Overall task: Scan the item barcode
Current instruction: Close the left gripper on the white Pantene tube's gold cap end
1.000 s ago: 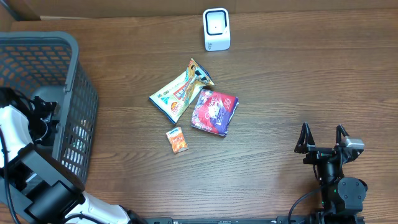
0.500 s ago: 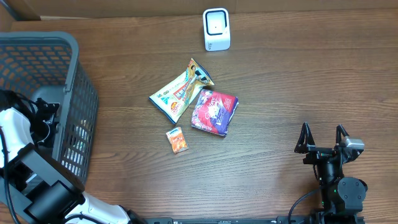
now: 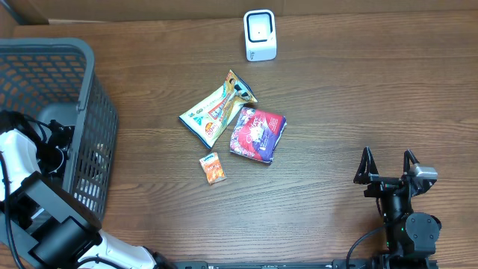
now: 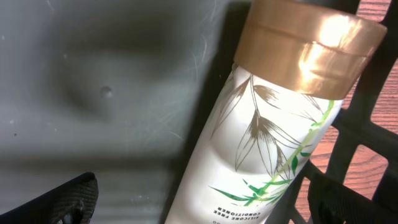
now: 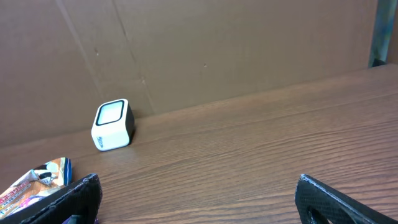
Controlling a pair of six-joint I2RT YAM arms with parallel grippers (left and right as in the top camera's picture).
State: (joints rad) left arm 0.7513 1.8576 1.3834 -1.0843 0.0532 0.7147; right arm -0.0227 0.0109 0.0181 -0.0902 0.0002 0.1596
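My left gripper [image 4: 202, 200] is open inside the grey basket [image 3: 52, 56]. Its fingers stand on either side of a white bottle [image 4: 273, 137] with a gold cap and green leaf print, which lies against the basket's mesh wall. The jaws are not closed on it. On the table's back edge stands the white barcode scanner [image 3: 260, 35] [image 5: 113, 125]. My right gripper [image 3: 388, 166] [image 5: 199, 200] hangs open and empty near the front right, facing the scanner.
A yellow-green snack bag [image 3: 216, 108], a purple packet [image 3: 258, 133] and a small orange packet [image 3: 213, 168] lie mid-table. A cardboard wall [image 5: 199, 50] backs the table. The basket's tall walls enclose the left arm [image 3: 15, 161].
The left wrist has shifted slightly within the basket. The right arm and the table items are unchanged.
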